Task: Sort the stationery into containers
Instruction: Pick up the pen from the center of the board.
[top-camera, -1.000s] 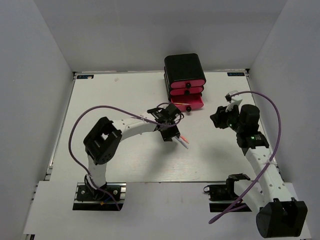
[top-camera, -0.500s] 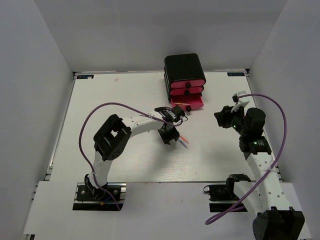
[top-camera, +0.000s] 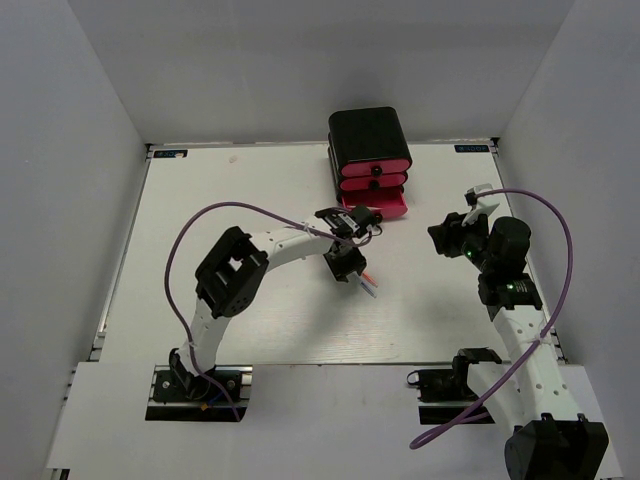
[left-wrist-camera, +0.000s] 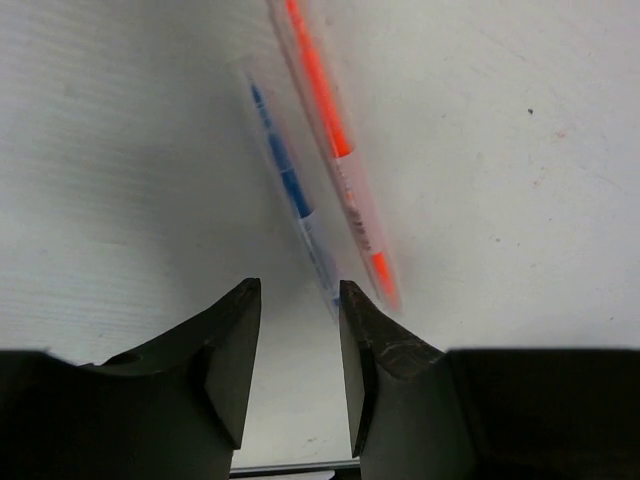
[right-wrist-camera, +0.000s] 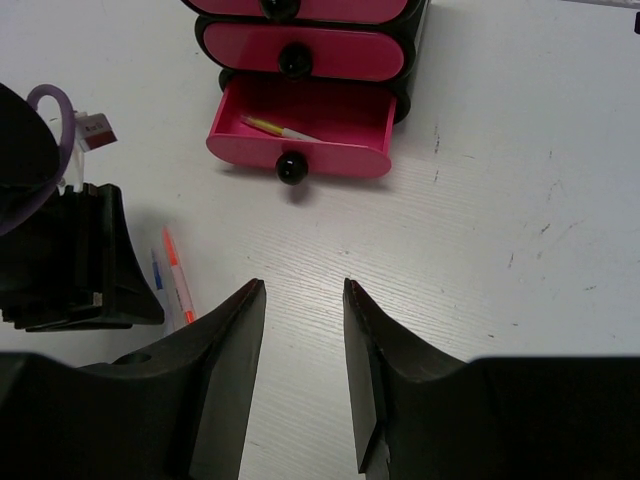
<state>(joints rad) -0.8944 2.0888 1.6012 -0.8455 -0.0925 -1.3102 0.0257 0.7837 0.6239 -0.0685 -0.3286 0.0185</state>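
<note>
**A:** Left gripper (left-wrist-camera: 297, 300) is low over the table (top-camera: 220, 200), jaws parted with nothing between them, so it's empty-handed.

**B:** What's it lined up on?

**A:** Two slim pens lying side by side, the blue pen (left-wrist-camera: 290, 190) and the orange pen (left-wrist-camera: 335, 150). From the wrist they run off toward eleven o'clock. Their near ends sit just ahead of the right-hand finger, not squarely in the gap.

**B:** And the containers?

**A:** The black box (top-camera: 368, 135) sits at twelve o'clock on the table. Its bottom drawer (right-wrist-camera: 300, 160) is pulled out, and a yellow stick (right-wrist-camera: 270, 127) already lies inside. The upper drawers (right-wrist-camera: 340, 55) are shut. The pens lie at about six o'clock from that open drawer, well apart from it.

**B:** What about the right gripper (right-wrist-camera: 300, 290)?

**A:** It hangs at two o'clock from the pens, facing the drawer. The fingers are spread and it's carrying nothing.

**B:** So which step is this?

**A:** I'd call it the approach for a pick, with one item filed and these two pens to go.

**B:** What does the next move need?

**A:** A small shift so one pen's barrel sits between the fingers. Then it should close on that pen alone, which is tricky because the pens lie so close together. After that, it's a lift and a carry toward twelve o'clock, into a drawer.
</note>
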